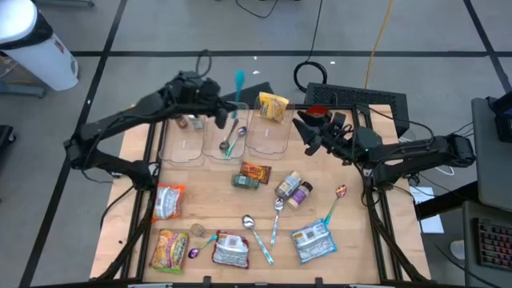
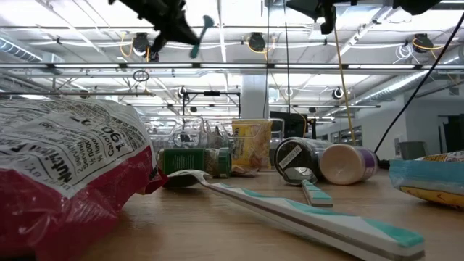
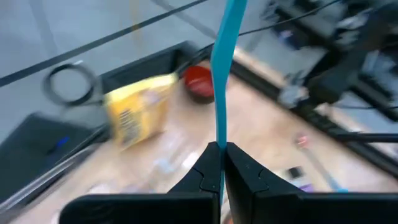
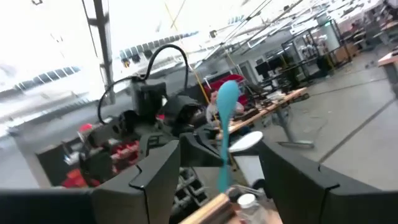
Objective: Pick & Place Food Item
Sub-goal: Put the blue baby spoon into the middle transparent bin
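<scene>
Red snack bag [image 2: 65, 181] nearest low camera, on tabletop [image 1: 352, 240]. Left gripper [image 3: 221, 163] fingers pinch blue spoon [image 3: 222, 68] by handle end, raised, bowl beyond fingertips. Spoon likely light, stiff, slippery. Right gripper [image 4: 217, 180] fingers spread, empty.

Three tubs [image 1: 226, 139] along the table's [image 1: 360, 240] far edge; snack bag [image 1: 273, 106] in the rightmost, jars [image 1: 293, 190] mid-table, spoons [image 1: 258, 238] nearer front.
</scene>
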Motion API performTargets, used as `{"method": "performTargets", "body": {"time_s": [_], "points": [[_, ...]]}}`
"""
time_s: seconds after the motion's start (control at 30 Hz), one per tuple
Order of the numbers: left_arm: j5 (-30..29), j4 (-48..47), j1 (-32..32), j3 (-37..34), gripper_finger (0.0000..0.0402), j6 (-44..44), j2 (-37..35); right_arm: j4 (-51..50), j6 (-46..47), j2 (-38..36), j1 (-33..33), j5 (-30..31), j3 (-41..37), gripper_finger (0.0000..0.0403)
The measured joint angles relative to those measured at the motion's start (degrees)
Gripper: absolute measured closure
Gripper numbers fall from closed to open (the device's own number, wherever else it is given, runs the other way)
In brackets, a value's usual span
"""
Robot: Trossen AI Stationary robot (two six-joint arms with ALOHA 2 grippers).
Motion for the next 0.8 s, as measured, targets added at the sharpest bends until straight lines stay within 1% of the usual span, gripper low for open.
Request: {"method": "performTargets", "body": {"time_s": [0.07, 0.17, 0.3, 0.4, 0.5, 0.8], "points": [[-1.85, -4.92, 1.98, 0.00, 0.0397, 0.50, -1.67, -0.70, -1.08, -0.69, 0.00, 0.15, 0.00, 0.0192], [-3.54, -10.49, 4.16, 0.02, 0.0397, 0.69, -2.91, -1.88, -1.17, -1.08, 0.00, 2.61, 0.00, 0.0195], [-2.81, -16.99, 5.86, 0.02, 0.0397, -0.35, -2.96, -3.68, -1.15, -1.06, -0.25, 5.75, 0.00, 0.0195], [-2.68, -20.75, 6.13, 0.02, 0.0397, -0.78, -2.18, -6.08, -0.11, -1.06, -0.41, 5.89, 0.00, 0.0197], [-2.62, -22.72, 5.87, 0.00, 0.0395, -1.90, -0.42, -7.99, 1.25, -1.04, -0.48, 5.80, 0.00, 0.0197], [-2.22, -23.74, 3.07, 0.00, 0.0394, -2.20, 7.16, -13.77, 5.79, -1.00, -0.48, 5.71, -0.03, 0.0202]]}}
